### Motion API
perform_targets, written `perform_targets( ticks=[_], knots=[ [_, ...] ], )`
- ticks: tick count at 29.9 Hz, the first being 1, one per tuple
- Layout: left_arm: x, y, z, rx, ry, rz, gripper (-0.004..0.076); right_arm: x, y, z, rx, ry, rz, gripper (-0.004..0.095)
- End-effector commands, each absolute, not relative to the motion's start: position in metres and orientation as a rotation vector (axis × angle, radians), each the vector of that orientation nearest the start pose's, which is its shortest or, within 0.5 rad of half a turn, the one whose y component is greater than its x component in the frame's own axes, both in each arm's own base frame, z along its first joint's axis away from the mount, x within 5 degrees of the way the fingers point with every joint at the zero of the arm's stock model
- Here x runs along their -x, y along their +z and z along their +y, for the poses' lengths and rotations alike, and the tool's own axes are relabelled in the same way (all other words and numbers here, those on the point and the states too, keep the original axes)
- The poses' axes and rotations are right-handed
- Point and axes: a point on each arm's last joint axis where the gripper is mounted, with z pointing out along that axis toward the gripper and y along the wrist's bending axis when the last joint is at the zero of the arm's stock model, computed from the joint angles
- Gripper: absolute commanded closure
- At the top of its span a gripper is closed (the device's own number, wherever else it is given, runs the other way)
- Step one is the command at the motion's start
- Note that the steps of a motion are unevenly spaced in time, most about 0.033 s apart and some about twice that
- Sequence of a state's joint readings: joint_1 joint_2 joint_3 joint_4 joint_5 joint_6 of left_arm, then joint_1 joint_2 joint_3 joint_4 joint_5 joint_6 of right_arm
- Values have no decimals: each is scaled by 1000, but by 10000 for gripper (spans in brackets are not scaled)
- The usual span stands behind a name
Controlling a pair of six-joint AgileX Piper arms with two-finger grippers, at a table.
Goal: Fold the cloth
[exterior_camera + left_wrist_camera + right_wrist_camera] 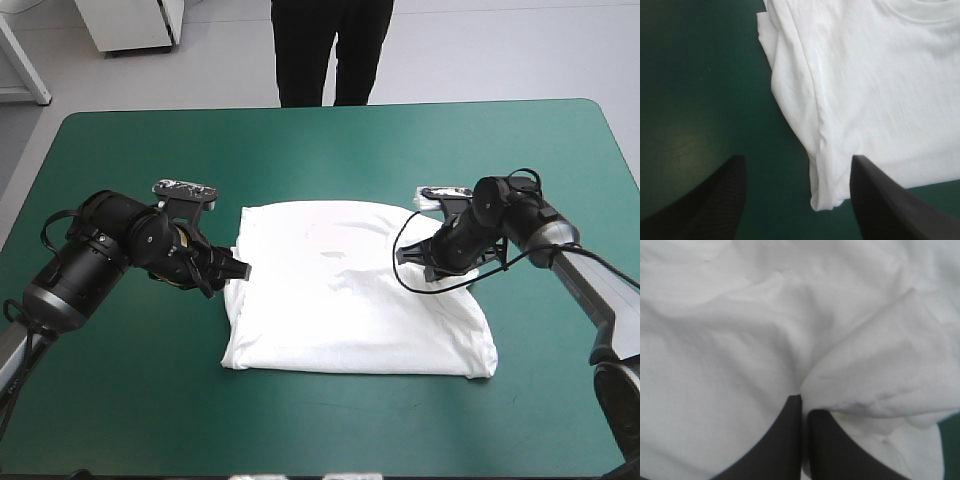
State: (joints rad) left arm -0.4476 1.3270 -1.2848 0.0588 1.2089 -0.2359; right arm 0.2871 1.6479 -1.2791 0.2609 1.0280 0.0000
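Left claw [797,161] released: fingers spread, one over bare bench [120,400], the other above the cloth. The T-shirt's [350,295] doubled left edge lies well below them. Right claw [802,399] is clenched on a pinch of the shirt's right edge, with cloth bunched around the tips. The shirt lies flat mid-bench, spread from claw to claw, wider that way than near-to-far. My read: the left claw is high above the edge and holds nothing. It must come down before it can clamp the edge.
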Motion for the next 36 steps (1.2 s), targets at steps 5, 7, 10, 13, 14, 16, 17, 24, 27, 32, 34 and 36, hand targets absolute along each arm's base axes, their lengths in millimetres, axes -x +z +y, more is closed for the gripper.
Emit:
perform_targets(
  ticks=[5, 7, 10, 13, 14, 16, 17, 24, 27, 32, 34, 36],
  knots=[
    [-228, 373, -108, -290, -184, 2647, 287, -320, 259, 137, 287, 467, 2848, 925],
    [-228, 373, -108, -296, -185, 2645, 287, -323, 248, 140, 286, 487, 2880, 925],
    [-228, 373, -109, -296, -189, 2645, 287, -326, 236, 144, 266, 526, 2914, 925],
    [-228, 373, -109, -292, -192, 2646, 286, -328, 233, 146, 273, 541, 2922, 890],
    [-228, 373, -109, -292, -192, 2646, 287, -327, 233, 146, 289, 540, 2923, 845],
    [-228, 373, -109, -292, -192, 2646, 287, -325, 234, 145, 319, 540, 2936, 713],
    [-228, 373, -109, -292, -192, 2646, 287, -325, 235, 146, 328, 543, 2943, 633],
    [-227, 373, -109, -292, -192, 2648, 286, -324, 275, 145, 391, 549, 2876, 383],
    [-227, 373, -109, -292, -192, 2648, 287, -315, 306, 139, 391, 509, 2807, 404],
    [-226, 372, -108, -284, -185, 2671, 287, -289, 343, 117, 360, 330, 2766, 412],
    [-225, 371, -107, -258, -184, 2690, 287, -277, 357, 108, 344, 261, 2741, 412],
    [-223, 369, -107, -235, -177, 2720, 287, -266, 366, 101, 325, 228, 2721, 412]
  ],
)
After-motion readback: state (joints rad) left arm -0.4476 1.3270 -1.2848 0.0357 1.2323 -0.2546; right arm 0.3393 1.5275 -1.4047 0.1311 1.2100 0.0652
